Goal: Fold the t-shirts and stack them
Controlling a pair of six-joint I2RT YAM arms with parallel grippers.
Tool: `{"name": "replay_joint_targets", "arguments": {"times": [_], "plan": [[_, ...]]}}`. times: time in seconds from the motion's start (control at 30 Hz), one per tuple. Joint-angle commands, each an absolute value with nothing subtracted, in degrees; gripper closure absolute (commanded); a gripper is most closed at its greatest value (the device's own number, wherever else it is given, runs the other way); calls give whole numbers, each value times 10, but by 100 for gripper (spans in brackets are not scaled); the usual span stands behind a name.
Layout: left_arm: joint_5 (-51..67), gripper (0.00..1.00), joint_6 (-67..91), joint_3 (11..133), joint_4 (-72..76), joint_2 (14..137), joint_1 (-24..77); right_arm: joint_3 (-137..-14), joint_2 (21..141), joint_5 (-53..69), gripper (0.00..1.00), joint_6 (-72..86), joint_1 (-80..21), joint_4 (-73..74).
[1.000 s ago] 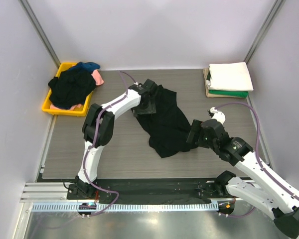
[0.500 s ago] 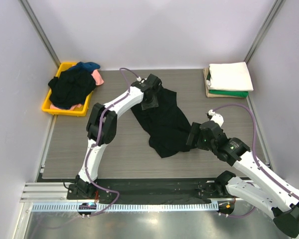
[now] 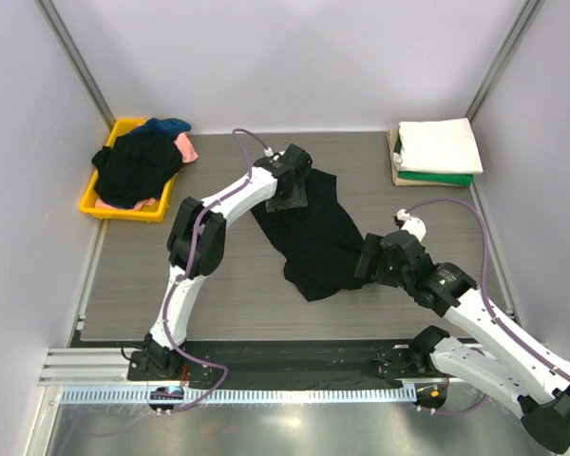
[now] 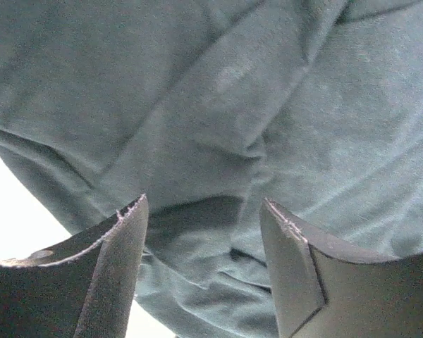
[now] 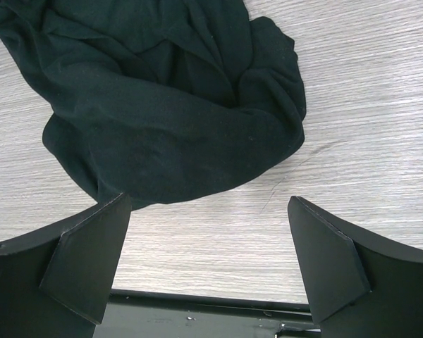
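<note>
Over the black t-shirt (image 3: 318,242), at its far end, left gripper (image 4: 203,204) partly open, holding nothing; beside its near edge, right gripper (image 5: 208,199) wide open, empty.

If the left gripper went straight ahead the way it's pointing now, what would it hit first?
The black t-shirt: cloth fills the left wrist view right ahead of the left gripper, whose open fingers look almost on it, though depth is hard to judge.
</note>
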State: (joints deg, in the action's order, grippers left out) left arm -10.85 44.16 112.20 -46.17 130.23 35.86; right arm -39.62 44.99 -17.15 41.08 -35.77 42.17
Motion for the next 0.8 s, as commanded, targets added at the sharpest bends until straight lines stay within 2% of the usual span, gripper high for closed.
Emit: {"name": "replay_joint_targets", "arguments": {"times": [0.0,0.23,0.5,0.53,0.6,0.7,0.73,0.77], "plan": [[-175,34,396,1177,-470,1283,359,-399,442,-165,0,418,-356,406],[-178,34,323,1324,-488,1378,354,-402,444,-165,0,415,-356,405],[-162,40,324,1333,-476,1440,354,-399,445,-167,0,411,-356,405],[-159,46,326,1331,-470,1441,354,-398,444,-168,0,411,-356,404],[-159,52,327,1321,-467,1443,354,-399,446,-168,0,411,-356,405],[-167,70,328,1310,-457,1439,354,-399,450,-169,0,411,-355,405],[-177,84,329,1310,-456,1434,354,-398,452,-170,0,411,-356,403],[-182,92,328,1312,-458,1431,354,-398,453,-169,0,411,-356,404]]}}
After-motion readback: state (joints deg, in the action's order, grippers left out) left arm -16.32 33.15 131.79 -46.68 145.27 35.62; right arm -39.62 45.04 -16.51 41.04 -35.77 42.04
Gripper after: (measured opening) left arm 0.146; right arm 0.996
